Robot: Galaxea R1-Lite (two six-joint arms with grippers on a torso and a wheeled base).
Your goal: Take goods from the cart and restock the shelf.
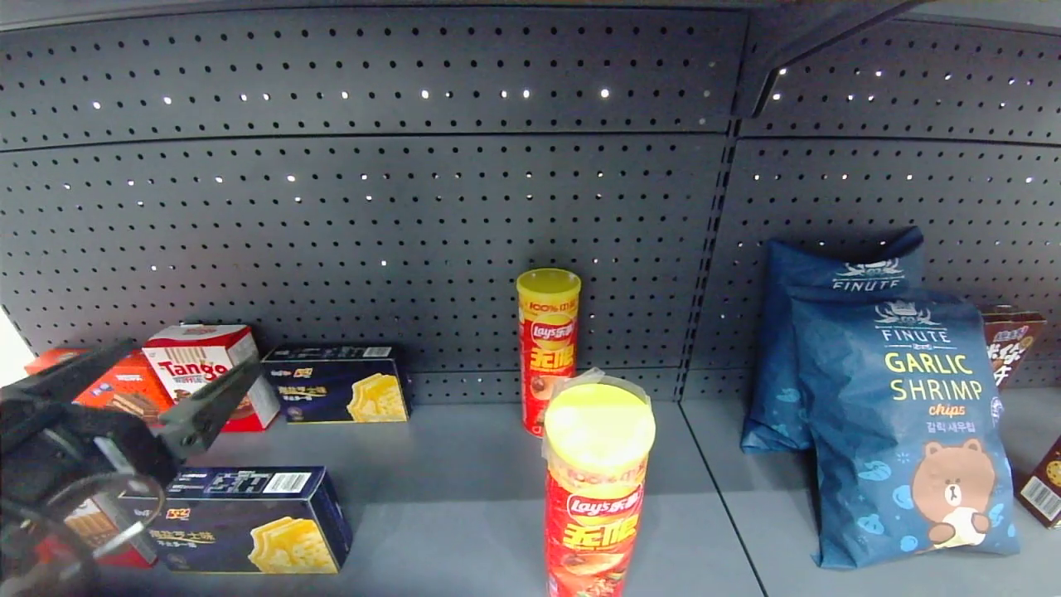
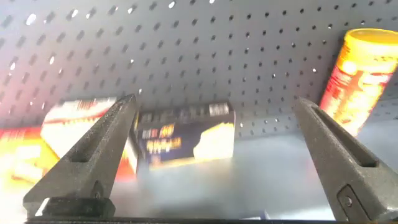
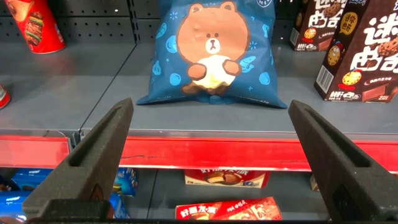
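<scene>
My left gripper (image 1: 192, 355) hangs open and holds nothing at the shelf's left end, above a dark blue cracker box (image 1: 249, 518) lying near the front. In the left wrist view its open fingers (image 2: 93, 162) frame a second dark blue box (image 2: 186, 137) standing against the pegboard back (image 1: 414, 207). My right gripper (image 3: 211, 106) is open and holds nothing, in front of the shelf's red front edge (image 3: 217, 152), facing a blue chips bag (image 3: 211, 50) with a bear on it.
Two red chip cans with yellow lids (image 1: 549, 348) (image 1: 595, 489) stand mid-shelf. A red-and-white box (image 1: 211, 373) and an orange box (image 1: 116, 385) sit at the left. Blue bags (image 1: 895, 431) lean at the right, beside brown cookie boxes (image 3: 367, 50). A lower shelf holds more boxes (image 3: 227, 208).
</scene>
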